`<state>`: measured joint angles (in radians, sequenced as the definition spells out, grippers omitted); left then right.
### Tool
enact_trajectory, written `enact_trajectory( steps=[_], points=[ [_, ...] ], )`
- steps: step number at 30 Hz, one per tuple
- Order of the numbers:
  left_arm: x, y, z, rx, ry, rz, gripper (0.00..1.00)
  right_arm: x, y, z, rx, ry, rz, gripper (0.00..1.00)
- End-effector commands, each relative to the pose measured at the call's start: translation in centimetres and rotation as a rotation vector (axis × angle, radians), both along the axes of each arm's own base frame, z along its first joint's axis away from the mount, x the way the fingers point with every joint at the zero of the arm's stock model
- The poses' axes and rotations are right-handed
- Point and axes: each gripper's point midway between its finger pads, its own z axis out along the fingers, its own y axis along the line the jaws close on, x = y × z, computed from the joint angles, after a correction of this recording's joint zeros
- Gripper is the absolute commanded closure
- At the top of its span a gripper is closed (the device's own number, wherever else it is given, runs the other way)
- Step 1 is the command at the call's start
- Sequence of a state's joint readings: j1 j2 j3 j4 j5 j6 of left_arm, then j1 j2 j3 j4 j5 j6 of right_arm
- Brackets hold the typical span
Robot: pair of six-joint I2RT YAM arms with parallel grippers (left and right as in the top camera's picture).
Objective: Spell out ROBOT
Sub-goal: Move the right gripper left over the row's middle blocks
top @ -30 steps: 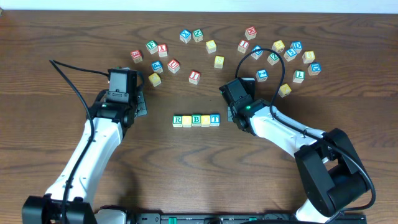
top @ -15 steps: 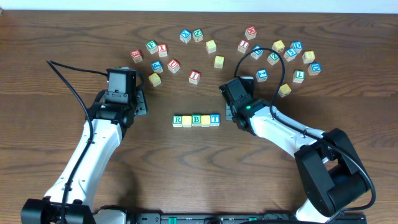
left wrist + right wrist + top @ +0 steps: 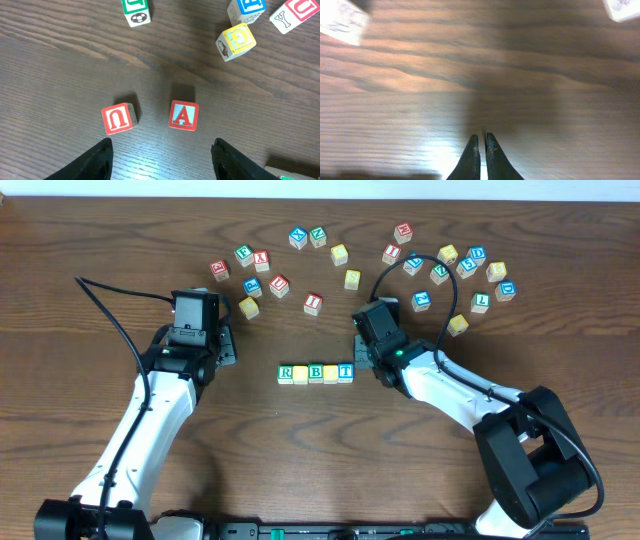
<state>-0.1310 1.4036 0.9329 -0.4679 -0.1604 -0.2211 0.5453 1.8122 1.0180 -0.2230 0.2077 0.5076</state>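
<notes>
Five blocks (image 3: 315,372) sat in a row on the table (image 3: 60,330): R, yellow, B, yellow, T. The left gripper (image 3: 161,150) hung open, empty; the right gripper (image 3: 481,145), beside the T, was closed on nothing.

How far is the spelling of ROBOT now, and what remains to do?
Done: five cubes stand in one row, the R cube, first yellow cube, B cube, second yellow cube and T cube, so the word looks complete. In hand: nothing; the left pincer is open and empty, the right pincer is shut on nothing. Left: seemingly no cube to place.
</notes>
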Motion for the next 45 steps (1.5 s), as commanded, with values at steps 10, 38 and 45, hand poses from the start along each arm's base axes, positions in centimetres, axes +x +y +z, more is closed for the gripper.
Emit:
enact_trajectory(
  steps=[10,38,45],
  points=[
    [0.3,0.3,1.3,0.004,-0.021,0.01,0.38,0.2,3.7,0.7,0.124,-0.028,0.111,0.99],
    [0.3,0.3,1.3,0.004,-0.021,0.01,0.37,-3.3,10.4,1.5,0.188,-0.035,0.409,0.99],
    [0.3,0.3,1.3,0.004,-0.021,0.01,0.37,-3.4,10.6,1.5,0.19,-0.033,0.415,0.99]
  ],
)
